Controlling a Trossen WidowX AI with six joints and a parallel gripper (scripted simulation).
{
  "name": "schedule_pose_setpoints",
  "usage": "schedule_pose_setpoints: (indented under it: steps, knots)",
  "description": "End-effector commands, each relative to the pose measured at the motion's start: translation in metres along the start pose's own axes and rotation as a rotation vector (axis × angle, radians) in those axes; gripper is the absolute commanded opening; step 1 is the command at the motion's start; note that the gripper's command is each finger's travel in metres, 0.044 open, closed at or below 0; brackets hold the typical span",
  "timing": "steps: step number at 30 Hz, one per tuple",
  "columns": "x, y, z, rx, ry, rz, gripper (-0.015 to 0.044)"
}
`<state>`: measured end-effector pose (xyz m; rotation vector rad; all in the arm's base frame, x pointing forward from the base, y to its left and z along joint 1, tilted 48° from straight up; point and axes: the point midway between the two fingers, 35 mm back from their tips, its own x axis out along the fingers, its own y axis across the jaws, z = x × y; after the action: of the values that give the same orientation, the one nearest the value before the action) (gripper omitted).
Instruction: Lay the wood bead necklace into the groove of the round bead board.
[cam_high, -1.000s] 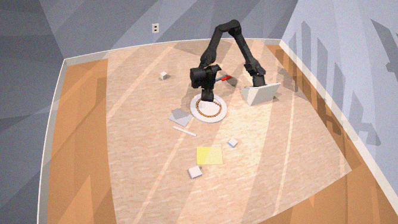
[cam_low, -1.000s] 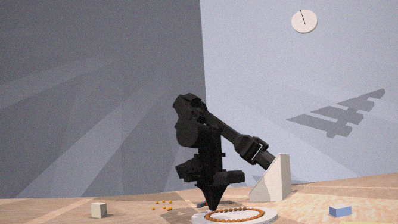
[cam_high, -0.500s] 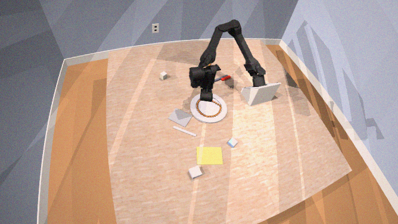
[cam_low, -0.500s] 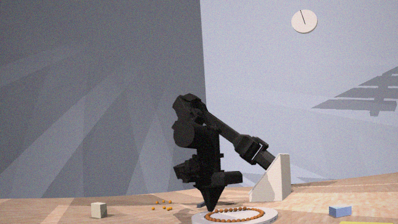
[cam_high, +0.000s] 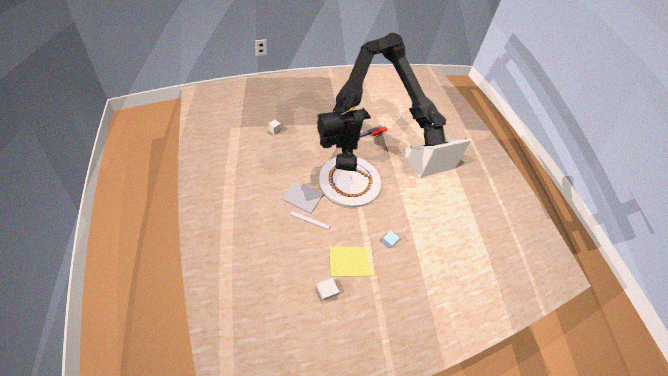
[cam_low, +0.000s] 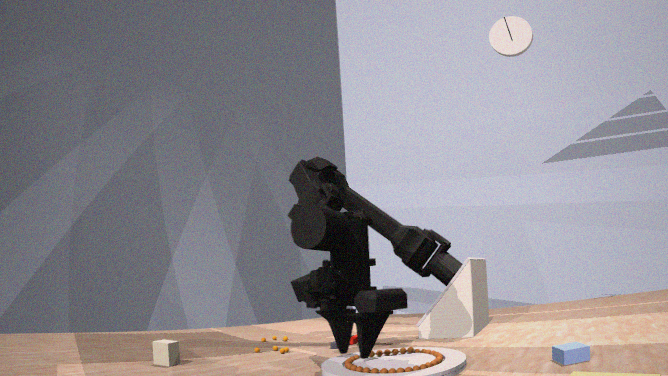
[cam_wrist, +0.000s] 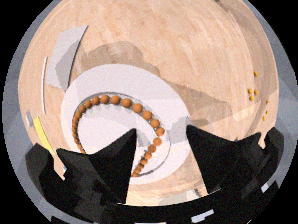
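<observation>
The gripper (cam_low: 356, 350) stands over the far edge of the round bead board (cam_high: 372, 192), its fingers (cam_low: 342, 336) spread fairly wide with nothing between them. In the wrist view the bead strand runs through the gap between the two dark tips, touching neither, as far as can be told.

The wood bead necklace (cam_high: 350, 194) lies on the board as a closed ring that follows the circular channel only part of the way. From the top and exterior views it looks seated all the way round, though the wrist view shows the beads between the fingers lying out of the groove, on its inner side.

The step in hand appears to be the release and withdrawal. Doing it well likely means lifting straight up from the board, fingers kept apart, so that neither tip drags a bead sideways out of the channel. A sideways move before clearing the strand could hook the loop and pull it across the board's raised centre.

The board is the only container here, and it holds the necklace alone. A few loose orange beads (cam_low: 274, 345) lie on the worktop (cam_high: 450, 260) beyond the board, well apart from it; they seem no part of the strand.
</observation>
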<state>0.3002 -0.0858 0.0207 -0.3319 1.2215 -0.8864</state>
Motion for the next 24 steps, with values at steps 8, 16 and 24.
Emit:
schedule_pose_setpoints:
  steps: [8,16,24]
  knots:
    - [-0.007,0.0,-0.001,-0.008,0.007,0.0,0.044]
    - [-0.007,0.0,-0.001,-0.008,0.007,0.0,0.044]
    - [-0.013,0.001,-0.004,0.085,0.007,0.001,0.0361]
